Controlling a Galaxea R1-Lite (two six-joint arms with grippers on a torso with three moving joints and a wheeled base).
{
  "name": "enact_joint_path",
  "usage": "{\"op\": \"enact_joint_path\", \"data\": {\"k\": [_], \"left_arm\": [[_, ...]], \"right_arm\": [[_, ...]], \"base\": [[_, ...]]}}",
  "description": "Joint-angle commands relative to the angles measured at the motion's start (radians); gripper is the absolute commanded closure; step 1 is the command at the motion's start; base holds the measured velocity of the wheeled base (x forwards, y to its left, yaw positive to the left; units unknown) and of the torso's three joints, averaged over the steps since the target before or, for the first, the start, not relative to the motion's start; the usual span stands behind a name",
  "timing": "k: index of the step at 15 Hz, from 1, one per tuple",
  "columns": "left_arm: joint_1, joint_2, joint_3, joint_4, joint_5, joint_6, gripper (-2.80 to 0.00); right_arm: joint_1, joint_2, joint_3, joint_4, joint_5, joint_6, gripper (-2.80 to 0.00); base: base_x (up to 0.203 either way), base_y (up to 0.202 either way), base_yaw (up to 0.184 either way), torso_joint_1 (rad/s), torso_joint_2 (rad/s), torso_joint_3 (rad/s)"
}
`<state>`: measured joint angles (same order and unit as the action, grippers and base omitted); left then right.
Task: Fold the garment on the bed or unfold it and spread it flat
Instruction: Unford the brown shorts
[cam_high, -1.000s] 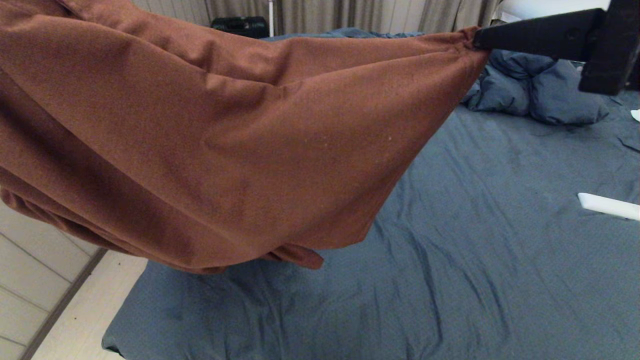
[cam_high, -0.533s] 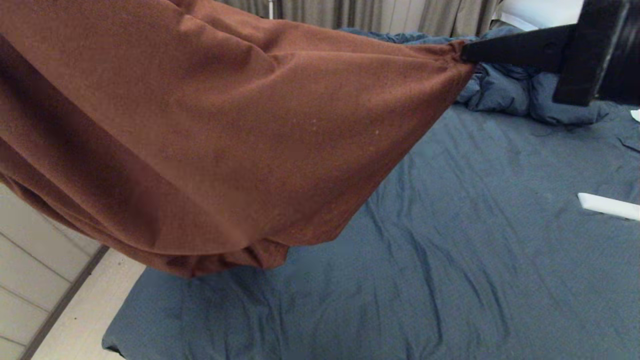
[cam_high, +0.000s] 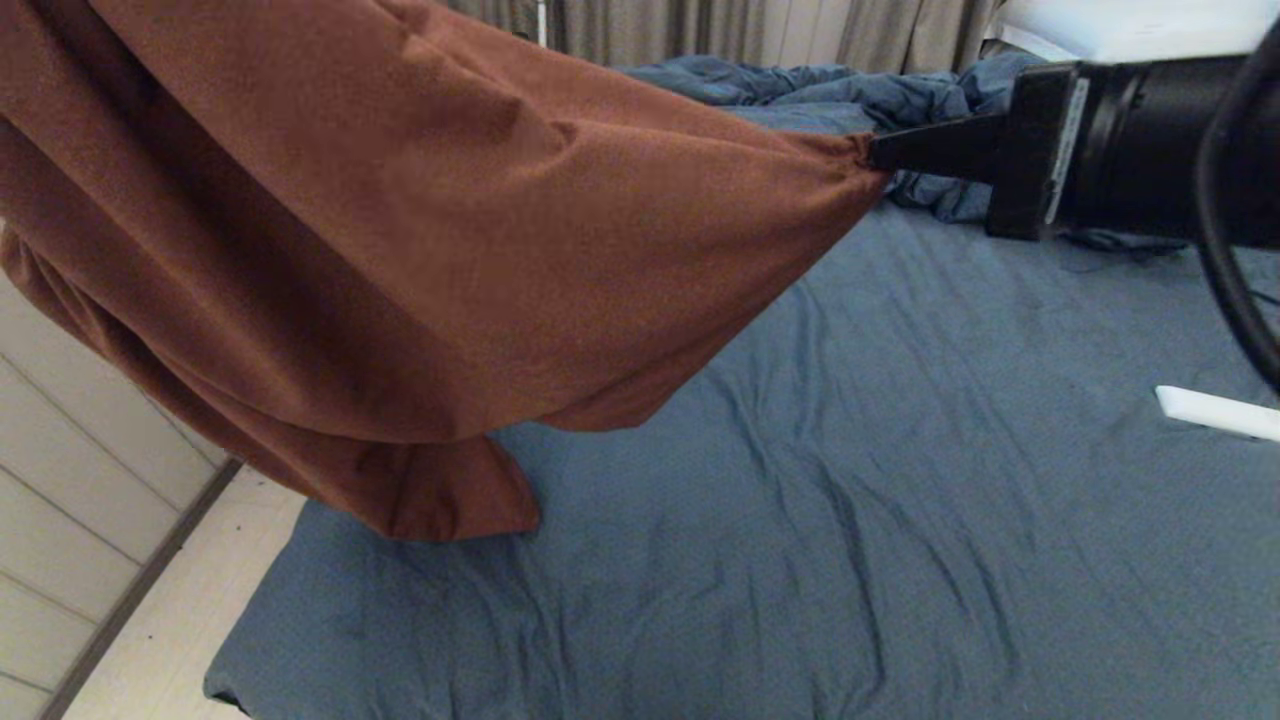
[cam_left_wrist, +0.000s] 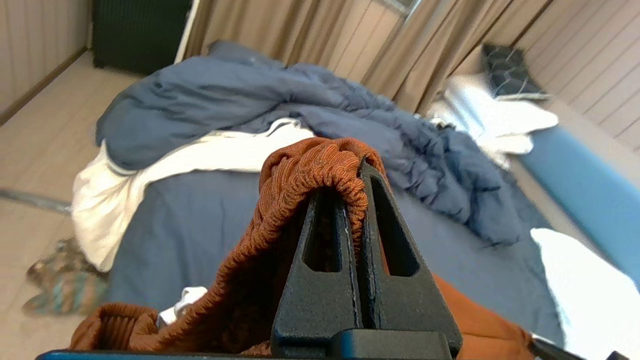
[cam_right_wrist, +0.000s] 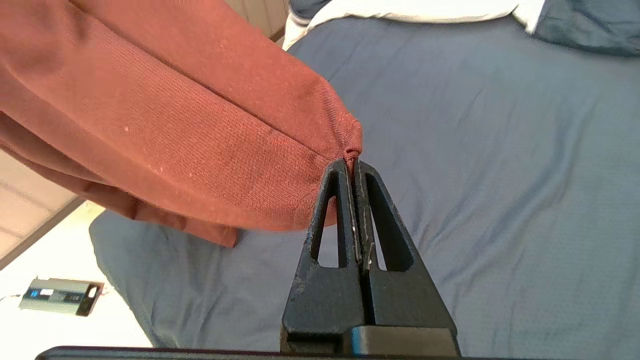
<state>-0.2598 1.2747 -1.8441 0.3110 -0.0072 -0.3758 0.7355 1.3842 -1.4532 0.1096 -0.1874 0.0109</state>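
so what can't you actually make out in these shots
- Left gripper: absent from the head view, out of its frame; only the left wrist view shows it.
- Garment's drawstring and logo: no view shows them clearly.
- Bed under the hanging cloth: hidden in the head view.
- White object: cut off by the head view's edge; unidentifiable.
- Right gripper: the pinched part is unclear.

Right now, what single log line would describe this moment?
left pincer: shut on shorts waistband | right pincer: shut on shorts corner | shorts: held up above bed, lowest fold near sheet
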Motion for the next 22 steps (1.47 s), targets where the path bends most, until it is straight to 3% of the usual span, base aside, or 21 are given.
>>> {"op": "enact_joint_path", "data": {"k": [1,5,7,8,10,12,17,22], "left_arm": [[0.001,0.006,0.001,0.012,0.0,0.006,0.0],[-0.004,0.101,-0.078,0.018,-0.001,0.031,0.0],[-0.059,0.176,-0.093,0.007,0.02,0.048,0.0],[-0.097,0.214,-0.095,-0.008,0.063,0.062,0.0],[-0.178,0.322,-0.096,-0.1,0.17,0.1,0.0],[-0.255,0.412,-0.097,-0.166,0.213,0.129,0.0],[-0.372,0.641,-0.098,-0.272,0.233,0.139,0.0],[-0.401,0.827,-0.104,-0.392,0.238,0.141,0.0]], "right_arm": [[0.037,0.025,-0.004,-0.001,0.004,0.0,0.0],[0.083,0.092,-0.018,-0.018,0.011,0.023,0.0],[0.078,0.142,-0.015,-0.056,0.039,0.074,0.0],[0.067,0.166,-0.013,-0.077,0.051,0.089,0.0],[-0.013,0.202,-0.011,-0.128,0.062,0.101,0.0],[-0.088,0.222,-0.001,-0.166,0.087,0.105,0.0],[-0.272,0.209,0.094,-0.186,0.102,0.112,0.0],[-0.395,0.166,0.327,-0.312,0.148,0.125,0.0]], "base": [[0.0,0.0,0.0,0.0,0.0,0.0],[0.0,0.0,0.0,0.0,0.0,0.0],[0.0,0.0,0.0,0.0,0.0,0.0],[0.0,0.0,0.0,0.0,0.0,0.0],[0.0,0.0,0.0,0.0,0.0,0.0],[0.0,0.0,0.0,0.0,0.0,0.0],[0.0,0.0,0.0,0.0,0.0,0.0],[0.0,0.0,0.0,0.0,0.0,0.0]]}}
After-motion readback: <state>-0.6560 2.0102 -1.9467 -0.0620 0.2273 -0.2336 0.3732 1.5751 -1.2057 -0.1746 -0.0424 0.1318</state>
